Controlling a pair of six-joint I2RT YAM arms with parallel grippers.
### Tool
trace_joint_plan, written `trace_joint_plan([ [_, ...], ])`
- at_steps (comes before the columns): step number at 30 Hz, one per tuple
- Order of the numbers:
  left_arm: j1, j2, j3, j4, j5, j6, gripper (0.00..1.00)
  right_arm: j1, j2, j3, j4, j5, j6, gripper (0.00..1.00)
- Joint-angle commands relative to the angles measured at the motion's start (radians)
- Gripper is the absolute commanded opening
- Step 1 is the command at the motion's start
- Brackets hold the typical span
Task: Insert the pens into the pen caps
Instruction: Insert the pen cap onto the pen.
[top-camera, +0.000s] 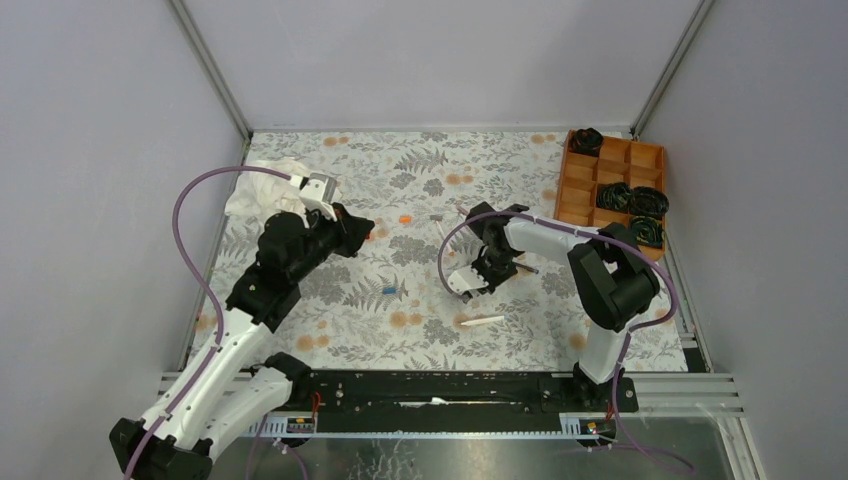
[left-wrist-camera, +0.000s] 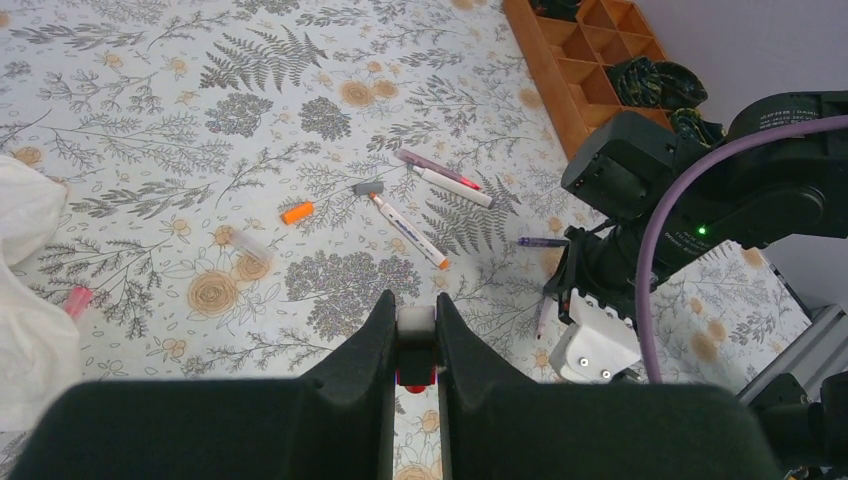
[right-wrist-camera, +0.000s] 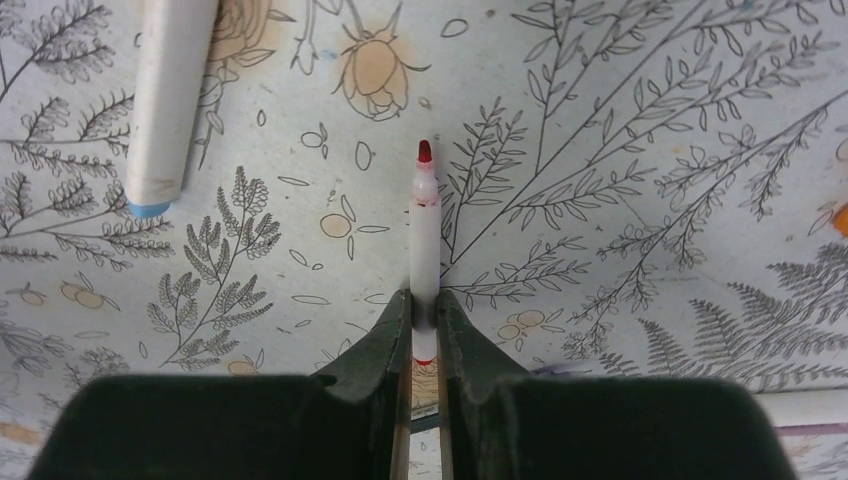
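My left gripper (left-wrist-camera: 416, 340) (top-camera: 362, 228) is shut on a stubby pen cap (left-wrist-camera: 416, 322) that is white on top with red below, held above the floral mat. My right gripper (right-wrist-camera: 424, 312) (top-camera: 478, 283) is shut on a white pen (right-wrist-camera: 424, 235) with a bare red tip, low over the mat. Loose on the mat lie an orange cap (left-wrist-camera: 297, 212) (top-camera: 404, 218), a grey cap (left-wrist-camera: 368, 187), a blue cap (top-camera: 390, 290), a white pen with an orange tip (left-wrist-camera: 410, 230), a purple pen (left-wrist-camera: 437, 168), a dark blue-purple pen (left-wrist-camera: 542, 242) and a white pen (top-camera: 482, 321).
A wooden compartment tray (top-camera: 580, 180) with black coiled items stands at the back right. A crumpled white cloth (top-camera: 262, 190) lies at the back left, beside the left arm. A thick white pen with a blue end (right-wrist-camera: 170, 100) lies close to the right gripper.
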Motion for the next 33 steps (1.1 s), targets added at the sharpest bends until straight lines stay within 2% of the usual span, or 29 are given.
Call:
trace_joint_plan([
  [1, 0.011, -0.012, -0.02, 0.048, 0.027, 0.007, 0.0, -0.003, 0.058, -0.052, 0.042, -0.023, 0.163, 0.0],
  [8, 0.021, -0.017, -0.056, 0.115, 0.095, 0.005, 0.0, -0.03, -0.028, -0.051, 0.101, -0.202, 0.382, 0.0],
  [13, 0.022, -0.001, -0.103, 0.227, 0.171, -0.094, 0.0, -0.066, -0.127, -0.066, 0.124, -0.355, 0.544, 0.0],
  [16, 0.022, 0.022, -0.198, 0.414, 0.258, -0.258, 0.0, -0.076, -0.195, -0.091, 0.152, -0.461, 0.669, 0.0],
  [20, 0.022, 0.093, -0.402, 0.871, 0.323, -0.601, 0.0, -0.107, -0.253, -0.085, 0.146, -0.618, 0.833, 0.0],
  [22, 0.022, 0.146, -0.47, 1.056, 0.304, -0.753, 0.0, -0.131, -0.264, -0.064, 0.121, -0.719, 0.898, 0.0],
  [26, -0.003, 0.212, -0.538, 1.232, 0.19, -0.891, 0.0, -0.152, -0.252, -0.041, 0.089, -0.928, 1.007, 0.0],
  [33, -0.182, 0.272, -0.504, 1.301, -0.078, -0.826, 0.0, -0.152, -0.209, -0.037, 0.182, -1.16, 1.216, 0.0],
])
